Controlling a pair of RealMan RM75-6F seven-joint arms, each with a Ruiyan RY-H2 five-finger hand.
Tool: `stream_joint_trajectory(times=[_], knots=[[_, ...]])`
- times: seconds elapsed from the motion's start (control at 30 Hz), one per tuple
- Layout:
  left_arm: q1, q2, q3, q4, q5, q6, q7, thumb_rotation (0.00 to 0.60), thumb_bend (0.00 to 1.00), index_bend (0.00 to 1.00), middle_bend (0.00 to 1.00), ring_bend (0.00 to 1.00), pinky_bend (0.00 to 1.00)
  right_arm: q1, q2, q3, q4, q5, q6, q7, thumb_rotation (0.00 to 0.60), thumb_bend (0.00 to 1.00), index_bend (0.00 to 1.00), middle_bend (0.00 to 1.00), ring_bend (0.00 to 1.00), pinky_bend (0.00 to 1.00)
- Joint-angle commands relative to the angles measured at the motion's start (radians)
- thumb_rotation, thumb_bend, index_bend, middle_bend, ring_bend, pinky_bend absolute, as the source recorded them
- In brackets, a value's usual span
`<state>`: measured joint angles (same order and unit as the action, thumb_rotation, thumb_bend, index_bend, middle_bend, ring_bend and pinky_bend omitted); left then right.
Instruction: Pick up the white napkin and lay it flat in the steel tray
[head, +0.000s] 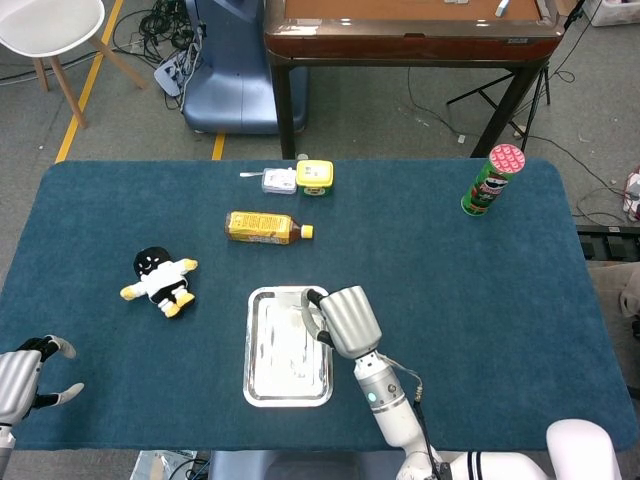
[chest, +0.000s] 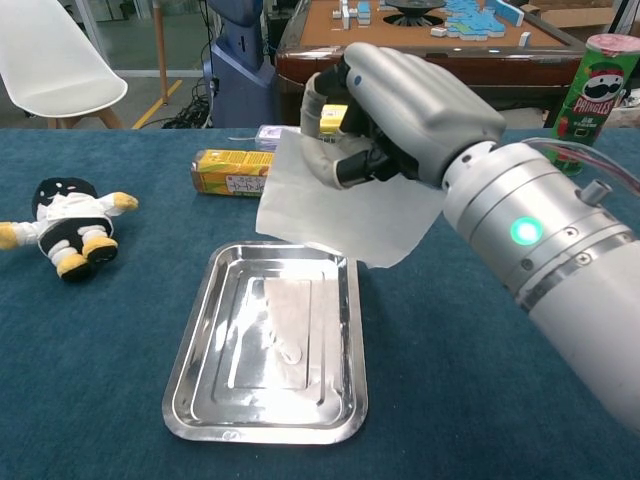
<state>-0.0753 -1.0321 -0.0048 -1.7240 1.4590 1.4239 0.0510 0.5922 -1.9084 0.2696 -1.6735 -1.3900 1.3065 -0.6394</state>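
Right hand (chest: 400, 115) pinching white napkin (chest: 345, 210), sheet hanging tilted in air over far right corner of steel tray (chest: 190, 385), not touching tray floor. Tray near front edge of table (head: 480, 300), centre. Left hand (head: 25, 375) at front left corner, fingers apart, holding nothing.

Steel tray (chest: 200, 400): polished metal, mirror-bright, reflecting napkin. White napkin (chest: 340, 215): thin matt paper, smooth. Right hand (chest: 400, 100): smooth silver-grey shell, satin sheen. Table (chest: 500, 400): dark teal cloth, matt, slightly fuzzy. Plush doll (chest: 65, 232): soft fabric. Tea bottle (chest: 250, 172): glossy plastic. Pringles can (head: 490, 180): shiny printed label.
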Motion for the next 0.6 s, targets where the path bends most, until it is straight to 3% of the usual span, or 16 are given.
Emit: stream_joint_trajectory(times=[0.03,0.6], knots=[[-0.001,-0.001,0.0,0.0,-0.001,-0.003,0.0,0.6,0.07,0.48,0.44,0.37,0.58,0.016,-0.014,0.005,0.012,0.014,-0.018,-0.009,0.6,0.55,0.62,1.0,1.0,1.0],[0.0,0.0,0.002,-0.001,0.002,-0.003,0.0,0.6,0.07,0.48,0.44,0.36,0.58,0.067,-0.097,0.001,0.069,0.067,-0.052,-0.05,0.6,0.55,0.62,1.0,1.0,1.0]])
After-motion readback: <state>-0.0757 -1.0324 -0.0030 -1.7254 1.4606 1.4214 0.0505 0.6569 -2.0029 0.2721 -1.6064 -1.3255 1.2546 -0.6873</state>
